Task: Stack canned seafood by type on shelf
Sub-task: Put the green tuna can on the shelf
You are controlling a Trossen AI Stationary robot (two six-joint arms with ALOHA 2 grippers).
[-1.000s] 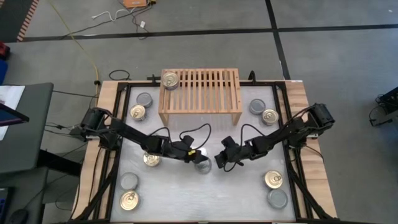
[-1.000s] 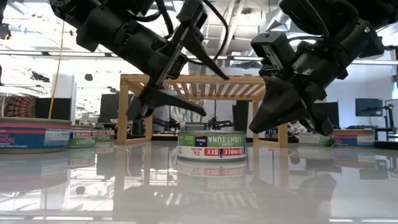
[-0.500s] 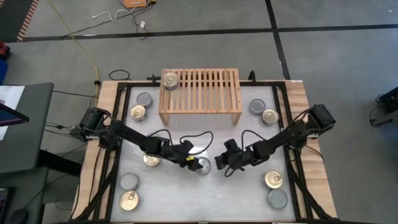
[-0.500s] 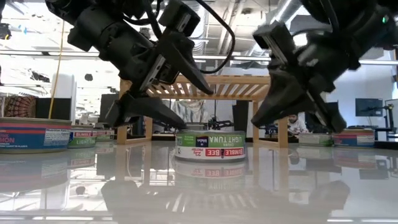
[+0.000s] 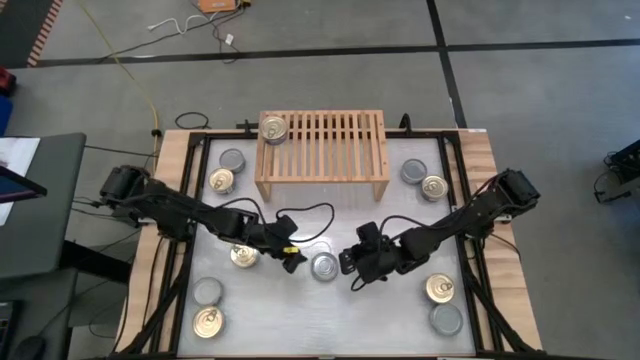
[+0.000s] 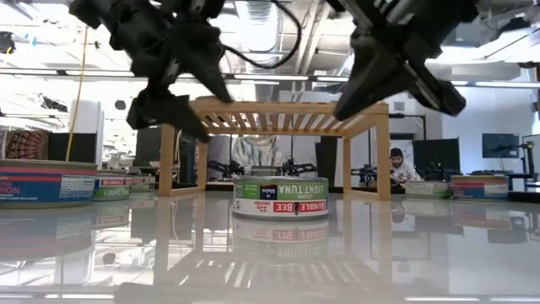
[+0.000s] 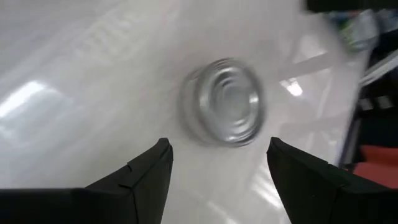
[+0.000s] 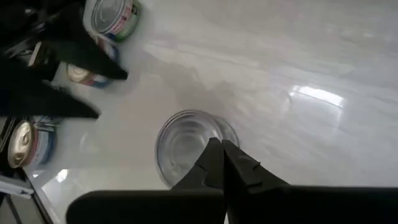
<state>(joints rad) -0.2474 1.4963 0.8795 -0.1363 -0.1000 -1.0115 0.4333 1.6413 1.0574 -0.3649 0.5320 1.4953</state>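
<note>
A silver-topped can point(image 5: 323, 266) stands alone on the table's middle near part; the low view shows its tuna label point(image 6: 280, 197) upside down. My left gripper point(image 5: 292, 258) is open, just left of this can and raised above it point(image 6: 173, 93). In its wrist view point(image 7: 219, 146) the can point(image 7: 227, 112) lies ahead of the fingers. My right gripper point(image 5: 350, 265) is shut, just right of the can and also raised point(image 6: 384, 72); in its wrist view point(image 8: 219, 148) the tips point over the can point(image 8: 183, 146). The wooden shelf point(image 5: 322, 155) carries one gold-topped can point(image 5: 273, 128) at its left end.
Other cans stand around the table: gold point(image 5: 243, 256), point(image 5: 221, 181), point(image 5: 208, 322) and silver point(image 5: 232, 160), point(image 5: 208, 292) on the left; silver point(image 5: 414, 171), point(image 5: 446, 319) and gold point(image 5: 433, 187), point(image 5: 440, 289) on the right. A person sits in the room behind point(image 6: 396, 160).
My left gripper has drawn back from the silver-topped can toward the table's left and risen. My right gripper has also risen above the can. The can stays on the table, about where it was.
</note>
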